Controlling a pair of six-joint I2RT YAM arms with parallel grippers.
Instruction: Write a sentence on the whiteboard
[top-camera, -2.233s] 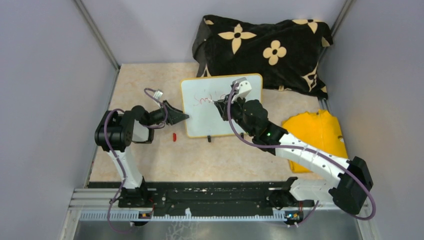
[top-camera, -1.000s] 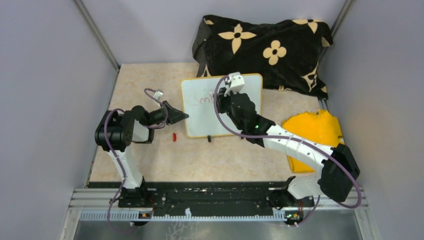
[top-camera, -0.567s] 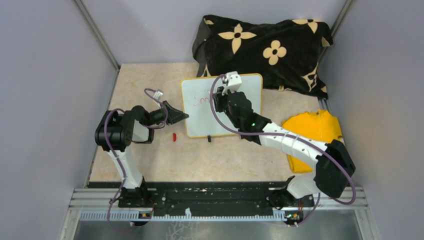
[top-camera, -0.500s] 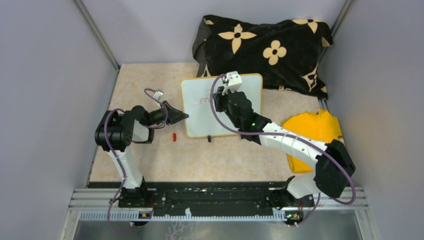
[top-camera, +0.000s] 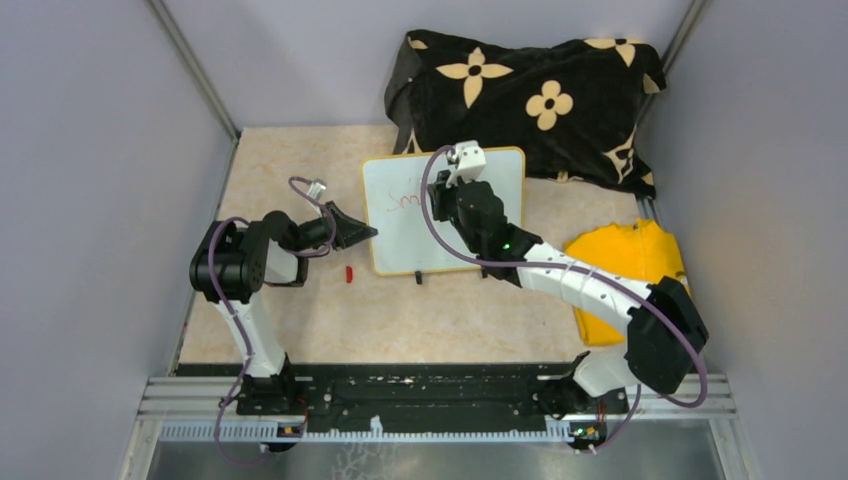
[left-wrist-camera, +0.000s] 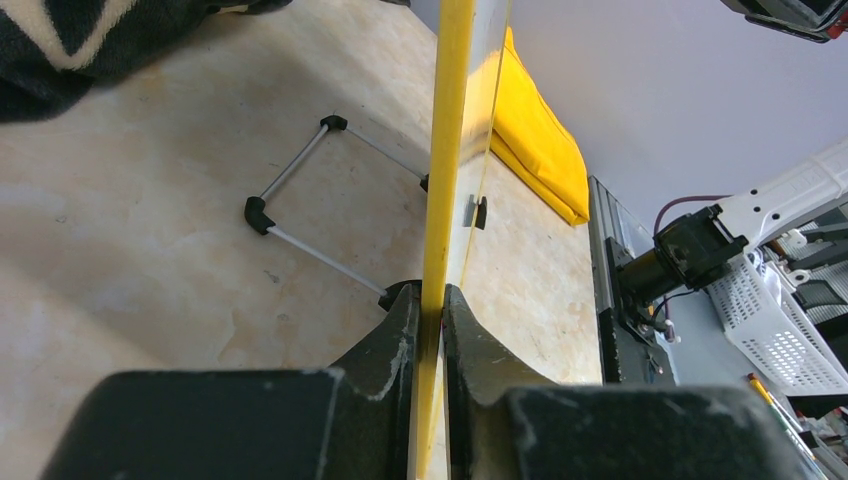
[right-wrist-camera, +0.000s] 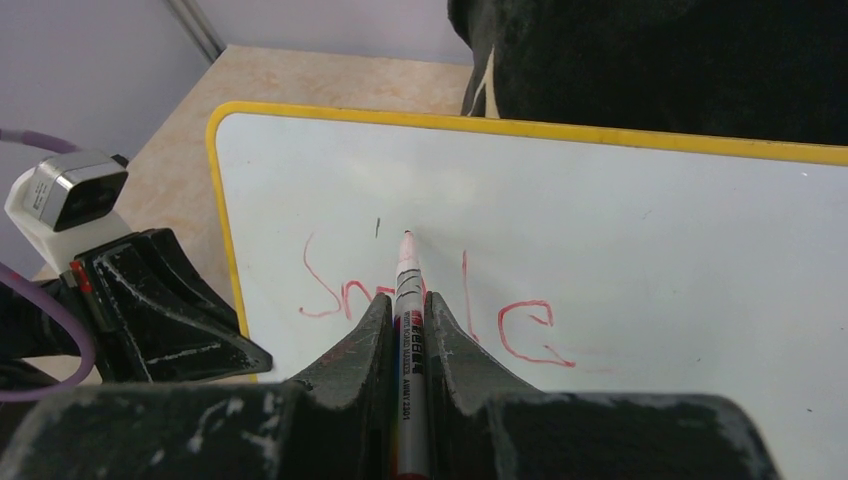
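The whiteboard (top-camera: 400, 240) is glossy white inside a thin yellow-orange frame, and its lettering (top-camera: 402, 201) is thin and red. The marker (right-wrist-camera: 408, 290) has a white barrel with dark print and what looks like a reddish tip. The black cloth (top-camera: 530, 90) is patterned with cream flowers. The yellow cloth (top-camera: 635, 270) is plain. The desk (top-camera: 400, 310) is beige and marbled, and the small red piece (top-camera: 349, 274) on it is one flat colour.

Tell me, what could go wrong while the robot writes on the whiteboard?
The left gripper pinches only the thin yellow frame of the whiteboard, so the board might slip or twist if the marker presses hard. The right gripper sits very close to the red lettering and could smear it as it moves along.
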